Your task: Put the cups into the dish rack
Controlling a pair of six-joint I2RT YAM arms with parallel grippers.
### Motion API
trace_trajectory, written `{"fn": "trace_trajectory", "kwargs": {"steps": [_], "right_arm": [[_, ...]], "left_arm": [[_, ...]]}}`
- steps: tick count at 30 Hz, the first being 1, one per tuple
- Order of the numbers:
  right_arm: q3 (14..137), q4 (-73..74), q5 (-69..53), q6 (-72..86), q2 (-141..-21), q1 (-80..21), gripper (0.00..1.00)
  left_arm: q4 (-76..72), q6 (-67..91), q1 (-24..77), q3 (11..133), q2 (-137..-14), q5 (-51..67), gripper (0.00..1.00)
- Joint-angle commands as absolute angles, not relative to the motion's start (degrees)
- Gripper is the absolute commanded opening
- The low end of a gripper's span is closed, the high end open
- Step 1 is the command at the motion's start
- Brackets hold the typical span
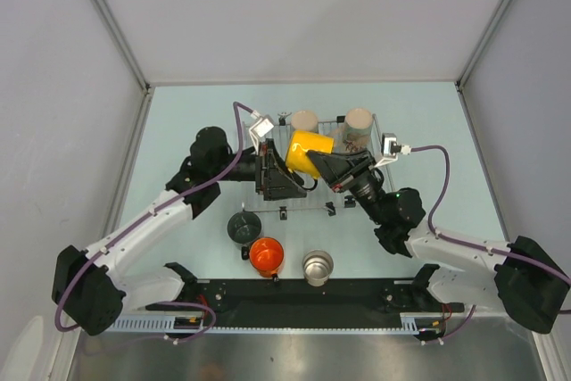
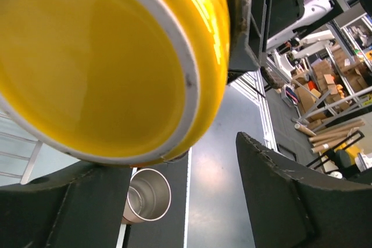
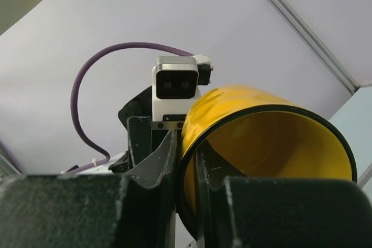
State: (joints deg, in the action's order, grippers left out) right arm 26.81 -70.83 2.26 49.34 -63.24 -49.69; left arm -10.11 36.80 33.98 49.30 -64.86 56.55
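My right gripper [image 1: 326, 165] is shut on the wall of the yellow mug [image 1: 309, 151], one finger inside the rim and one outside. It holds the mug tilted above the dish rack [image 1: 306, 205]. In the right wrist view the mug [image 3: 273, 143] opens toward the camera. My left gripper [image 1: 273, 172] is open just left of the mug. In the left wrist view the mug's base [image 2: 99, 62] fills the space above the spread fingers [image 2: 296, 196]. Two cream mugs [image 1: 304, 120] [image 1: 359, 120] stand at the rack's back edge. The dark grey-green mug [image 1: 244, 226], orange mug [image 1: 266, 255] and steel mug [image 1: 318, 267] stand on the table in front of the rack.
The two arms meet over the middle of the rack. The steel mug also shows in the left wrist view [image 2: 145, 201]. The left wrist camera [image 3: 174, 85] sits right behind the mug in the right wrist view. Grey walls enclose the table on three sides.
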Motion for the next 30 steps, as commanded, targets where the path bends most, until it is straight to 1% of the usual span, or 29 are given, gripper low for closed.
{"fn": "trace_trajectory", "kwargs": {"steps": [1,6,12,13,15,16,18,19,21,23,24,25,28,29,30], "right_arm": [[30.0,-87.1,1.8,50.9,-63.9,-50.5,0.0],[29.4,-86.6,1.2,53.5,-64.3,-50.4,0.0],[27.3,-85.3,-2.3,58.2,-65.5,-50.9,0.0],[26.7,-85.8,-2.5,58.2,-65.8,-51.6,0.0],[25.1,-86.4,-2.3,57.7,-66.7,-52.2,0.0],[24.5,-86.6,-1.8,57.4,-67.1,-52.7,0.0],[23.2,-88.2,-1.7,58.3,-69.5,-52.6,0.0],[22.9,-89.2,-2.1,58.6,-70.7,-52.7,0.0],[22.7,-90.6,-2.5,59.8,-73.0,-53.0,0.0],[22.6,-91.0,-2.6,59.5,-76.1,-54.2,0.0],[22.6,-91.1,-2.6,59.2,-76.9,-54.6,0.0],[22.8,-91.1,-3.1,58.8,-78.5,-54.9,0.0],[22.1,-91.0,-3.8,58.8,-79.5,-55.1,0.0],[21.5,-90.9,-3.8,58.9,-78.9,-55.0,0.06],[20.8,-90.9,-3.3,58.8,-78.4,-54.8,0.16]], "left_arm": [[-15.3,38.8,34.3,54.0,-66.4,52.8,0.72],[-16.0,40.0,34.3,56.4,-67.8,51.6,0.7],[-14.8,40.2,34.3,59.1,-67.1,51.2,0.58],[-14.4,40.2,34.3,59.8,-67.2,51.2,0.5],[-14.8,40.7,34.3,60.0,-67.6,52.1,0.4],[-14.9,41.3,34.3,60.2,-67.7,52.6,0.32],[-14.7,41.2,34.3,60.3,-67.9,52.6,0.28],[-14.5,41.0,34.2,60.6,-68.0,52.8,0.24],[-14.2,41.0,33.8,60.6,-68.2,52.7,0.22],[-14.2,41.0,33.4,60.8,-68.3,52.9,0.16],[-13.8,40.4,33.1,61.0,-68.4,52.7,0.03],[-13.1,39.9,33.1,61.3,-68.5,52.6,0.01],[-10.2,36.9,32.6,62.3,-68.9,52.2,0.01],[-8.6,36.1,32.5,62.7,-69.0,51.8,0.01],[-7.8,33.5,32.5,63.3,-68.9,51.3,0.01]]}}
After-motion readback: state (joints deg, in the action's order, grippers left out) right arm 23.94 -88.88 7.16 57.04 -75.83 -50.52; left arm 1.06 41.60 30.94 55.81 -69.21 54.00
